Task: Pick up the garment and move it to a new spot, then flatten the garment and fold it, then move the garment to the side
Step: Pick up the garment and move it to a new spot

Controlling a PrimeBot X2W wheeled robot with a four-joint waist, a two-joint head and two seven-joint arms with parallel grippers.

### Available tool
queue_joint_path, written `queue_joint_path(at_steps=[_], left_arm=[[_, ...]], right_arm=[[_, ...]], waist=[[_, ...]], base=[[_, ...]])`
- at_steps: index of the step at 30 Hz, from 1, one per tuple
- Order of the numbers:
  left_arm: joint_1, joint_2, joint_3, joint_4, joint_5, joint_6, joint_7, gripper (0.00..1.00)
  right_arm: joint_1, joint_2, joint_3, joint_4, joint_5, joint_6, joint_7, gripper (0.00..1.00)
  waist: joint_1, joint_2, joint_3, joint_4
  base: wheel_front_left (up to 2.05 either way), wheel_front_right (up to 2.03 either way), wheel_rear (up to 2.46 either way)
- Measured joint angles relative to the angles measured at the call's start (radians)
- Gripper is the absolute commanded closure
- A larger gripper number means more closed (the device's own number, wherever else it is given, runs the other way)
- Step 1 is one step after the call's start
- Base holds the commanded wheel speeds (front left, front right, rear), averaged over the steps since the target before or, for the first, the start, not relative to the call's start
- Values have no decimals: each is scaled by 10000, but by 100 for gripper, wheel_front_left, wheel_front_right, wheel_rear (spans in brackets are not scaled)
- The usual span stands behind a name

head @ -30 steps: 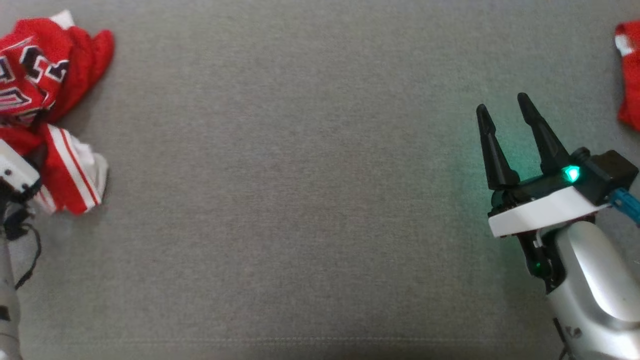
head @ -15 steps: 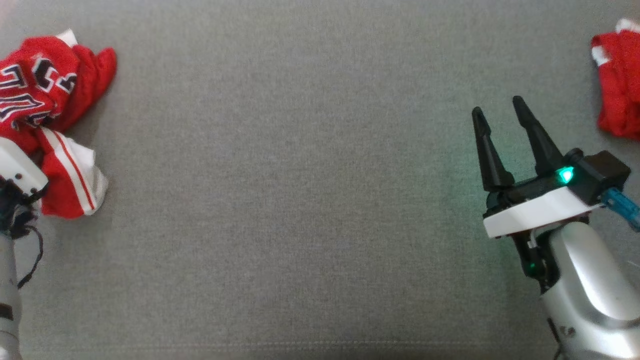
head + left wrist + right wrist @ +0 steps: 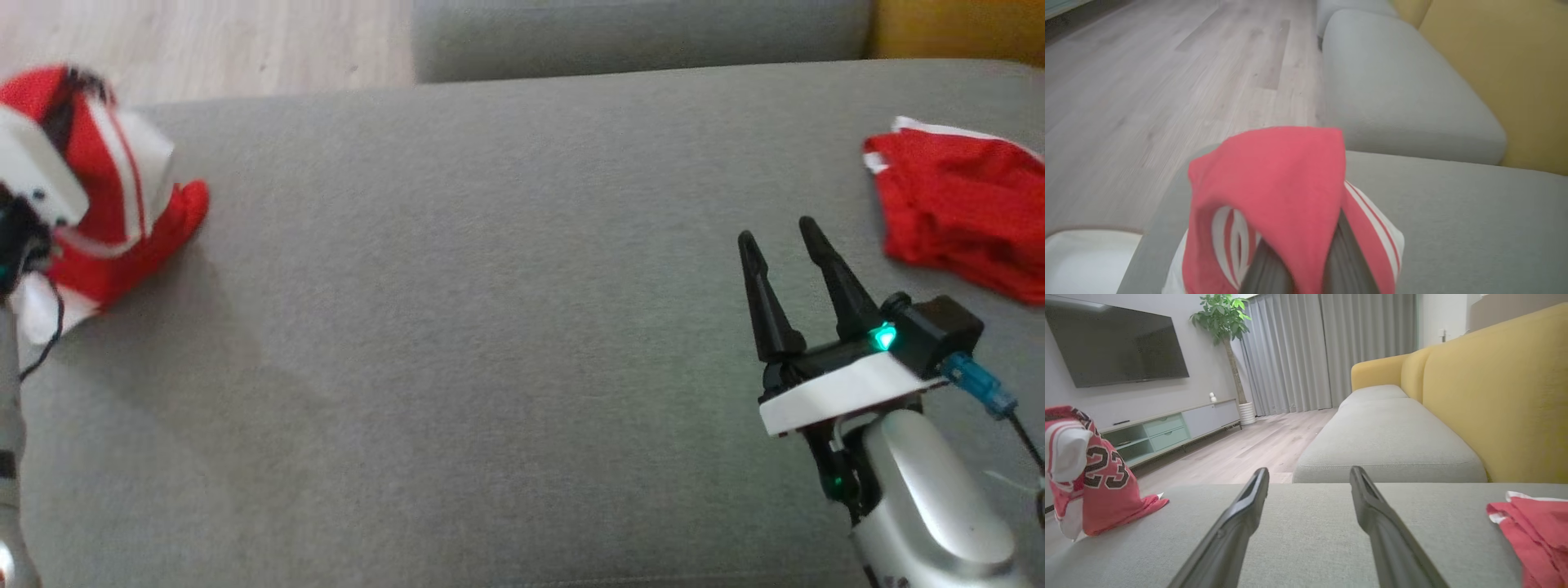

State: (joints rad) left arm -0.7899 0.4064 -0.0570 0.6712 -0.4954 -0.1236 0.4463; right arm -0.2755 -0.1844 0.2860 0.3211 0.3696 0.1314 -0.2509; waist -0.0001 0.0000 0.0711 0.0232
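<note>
The garment (image 3: 122, 204) is a red jersey with white stripes and the number 23, at the sofa seat's far left. It hangs bunched from my left gripper (image 3: 69, 98), which is shut on its upper folds; its lower end still touches the seat. In the left wrist view the red cloth (image 3: 1274, 171) drapes over my two dark fingers (image 3: 1265, 265), which are pinched together. The right wrist view shows the garment (image 3: 1098, 477) raised at the left. My right gripper (image 3: 780, 233) hovers open and empty over the seat's right part, well away from the garment, with its fingers (image 3: 1249, 510) spread.
A second red cloth (image 3: 955, 204) lies on the seat at the far right, close to my right gripper. The grey seat (image 3: 490, 327) spreads wide between the arms. Wooden floor (image 3: 204, 41) lies past its left edge, another grey cushion (image 3: 637, 33) beyond, and a yellow backrest (image 3: 1494, 396).
My left gripper has shut on the garment and raised it off the seat. The head camera has tilted up, shifting the whole picture down. The right gripper stays open.
</note>
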Motion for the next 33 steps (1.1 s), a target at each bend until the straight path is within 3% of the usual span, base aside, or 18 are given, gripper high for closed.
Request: queue_joint_path(at_steps=[9, 17, 22, 27, 28, 30, 31, 33], left_arm=[[-179, -723, -675, -2502, -474, 2, 493, 100], [262, -1942, -1200, -4464, -989, 320, 780, 100], [1633, -2621, -1580, -3975, -1039, 443, -111, 100], [2382, -3200, -2056, -2021, -662, 330, -1962, 100], [2399, -3239, -2245, -1561, -560, 245, -2316, 96], [2405, -3384, -2508, -702, -502, 163, -3126, 19], [2405, -3446, -2692, -314, -474, 94, -3398, 0], [2404, -3507, -3154, 328, -441, 10, -3814, 0]], right_arm=[[48, 88, 2, 42, 0, 0, -2, 0], [51, 88, -8, 12, 0, 0, -2, 0], [28, 123, 67, -52, 38, 0, -2, 0], [11, 174, 203, -84, 90, 0, -2, 0], [10, 176, 245, -82, 90, 0, -2, 0], [7, 176, 276, -73, 90, 0, -2, 0], [-4, 178, 291, -75, 90, 0, -2, 0], [-3, 174, 320, -33, 90, 0, -2, 0]], waist=[[0, 0, -422, -1045], [0, 0, -425, -2257], [0, 0, -159, -2867], [0, 0, 215, -3133], [0, 0, 268, -3139], [1, 0, 311, -3080], [0, 0, 315, -3032], [0, 0, 297, -2919]], base=[[0, 0, 0], [0, 0, 0], [0, 0, 0], [0, 0, 0], [0, 0, 0], [0, 0, 0], [0, 0, 0], [0, 0, 0]])
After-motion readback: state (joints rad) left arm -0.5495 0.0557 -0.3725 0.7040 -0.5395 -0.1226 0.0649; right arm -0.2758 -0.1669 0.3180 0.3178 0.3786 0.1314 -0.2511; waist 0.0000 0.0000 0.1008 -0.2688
